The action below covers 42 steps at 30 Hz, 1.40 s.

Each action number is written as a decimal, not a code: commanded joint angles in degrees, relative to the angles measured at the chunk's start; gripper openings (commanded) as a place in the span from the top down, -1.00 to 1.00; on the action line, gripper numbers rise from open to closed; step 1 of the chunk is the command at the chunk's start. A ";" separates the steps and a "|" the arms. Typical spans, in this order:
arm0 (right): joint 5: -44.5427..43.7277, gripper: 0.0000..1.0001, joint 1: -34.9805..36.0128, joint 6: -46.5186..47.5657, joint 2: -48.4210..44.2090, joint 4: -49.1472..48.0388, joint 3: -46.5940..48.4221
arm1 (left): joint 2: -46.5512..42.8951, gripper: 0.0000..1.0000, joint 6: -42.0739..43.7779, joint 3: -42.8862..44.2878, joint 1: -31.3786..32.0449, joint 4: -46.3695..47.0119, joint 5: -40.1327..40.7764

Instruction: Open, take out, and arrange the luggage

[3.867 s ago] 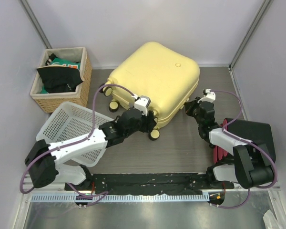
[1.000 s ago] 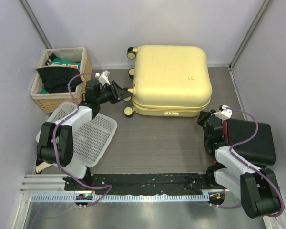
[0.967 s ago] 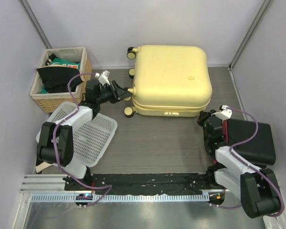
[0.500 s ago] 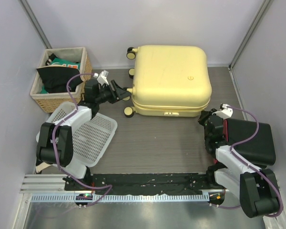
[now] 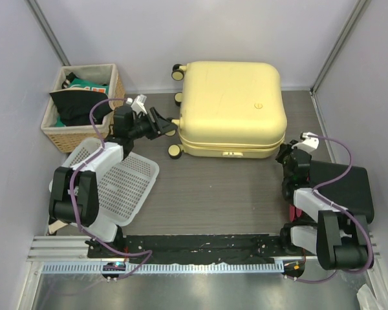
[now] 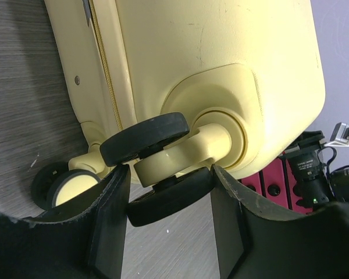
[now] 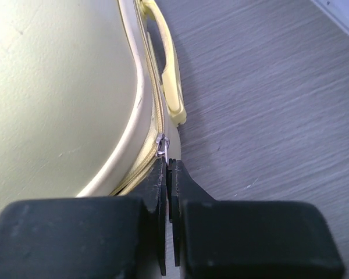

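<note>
Luggage (image 5: 231, 106) closed, flat; left fingers (image 6: 113, 215) apart astride wheel (image 6: 144, 138); right fingers (image 7: 157, 192) pressed together at zipper (image 7: 161, 140)

Since the first earlier picture we see the luggage (image 5: 231, 106) swung round from its slant to lie square, wheels pointing left. The left gripper (image 5: 160, 123) has stayed at the same near wheel, moving left with it (jaws slightly wider). The right gripper (image 5: 286, 152) has crept up to the luggage's near right corner.
</note>
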<state>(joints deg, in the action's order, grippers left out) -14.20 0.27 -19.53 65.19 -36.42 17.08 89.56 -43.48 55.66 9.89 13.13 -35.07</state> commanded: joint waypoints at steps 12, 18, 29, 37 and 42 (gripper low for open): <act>7.25 0.98 -10.64 25.76 17.07 -17.71 13.50 | 1.85 1.00 2.88 7.80 -5.85 -2.66 5.63; 13.29 0.98 -11.70 29.29 20.95 -14.14 19.56 | 3.43 1.00 4.90 10.96 -5.85 -6.09 6.94; 27.29 0.98 -10.65 10.58 15.07 -2.51 20.81 | 7.11 1.00 7.80 20.26 -8.83 -10.83 9.23; 17.64 0.98 1.55 6.87 7.24 4.51 15.18 | 10.46 1.00 9.90 28.88 -12.97 -16.00 8.35; 7.19 0.98 5.18 4.94 2.06 7.33 11.31 | 9.68 1.00 14.38 32.23 -12.88 -20.50 8.35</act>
<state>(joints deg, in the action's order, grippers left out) 4.08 4.51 -11.51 72.44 -26.74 29.54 101.51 -33.80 82.41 -0.75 -10.11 -33.50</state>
